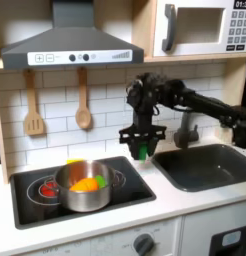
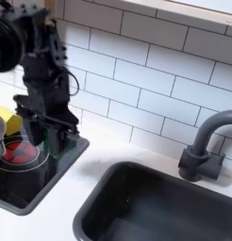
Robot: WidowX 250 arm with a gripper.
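Trouble is being courted above the stove's right edge: a small green object [image 1: 142, 152] is being pinched between the narrow tips of the claw [image 1: 143, 148], hanging over the gap between the black cooktop [image 1: 130, 178] and the sink [image 1: 210, 165]. In the second exterior view the claw [image 2: 54, 141] is being seen low over the cooktop's corner [image 2: 61, 160], the green piece showing only as a sliver between the fingers. The grip looks shallow, so a slip is being risked; the piece, judged to be smooth plastic, could bounce off the hard glossy cooktop and roll into the dark basin or off the desk [image 1: 185, 200]. A knock against the steel pot [image 1: 85, 185] is also possible if the arm is swung towards the first exterior view's left, since its handles are sticking out.

Materials are being read off plainly. The pot is polished metal, round and deep, with orange and green toy food inside. The cooktop is flat, black and shiny, with pale burner rings [image 2: 24, 155]. The sink is matte dark plastic with rounded corners, the faucet [image 2: 205, 141] a curved grey tube. White glossy tiles are lining the wall, and two wooden utensils [image 1: 83, 100] are hanging there.
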